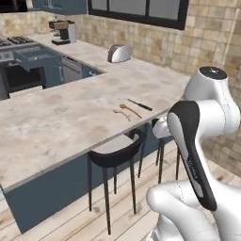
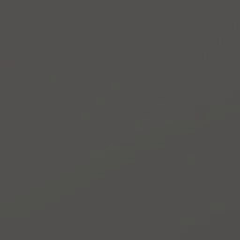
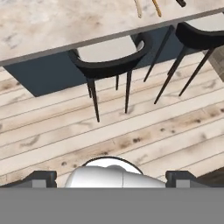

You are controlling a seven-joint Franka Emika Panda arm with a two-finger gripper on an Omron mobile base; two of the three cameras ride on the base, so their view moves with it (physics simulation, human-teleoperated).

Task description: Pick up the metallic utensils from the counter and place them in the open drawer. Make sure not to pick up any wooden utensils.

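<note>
Metallic utensils: none moved yet, task at start by the look of it. Black stick-like utensil [image 1: 140,105] lies on counter [image 1: 56,117] well ahead of fingers [image 3: 112,177], beside golden spoon [image 1: 130,110] and pale tan spoon [image 1: 122,114]; slim, dark, short. Open drawer [image 1: 38,57] far beyond, nothing seen inside. Fingers spread wide, holding nothing, above plank floor near stool [image 3: 110,59].
</note>
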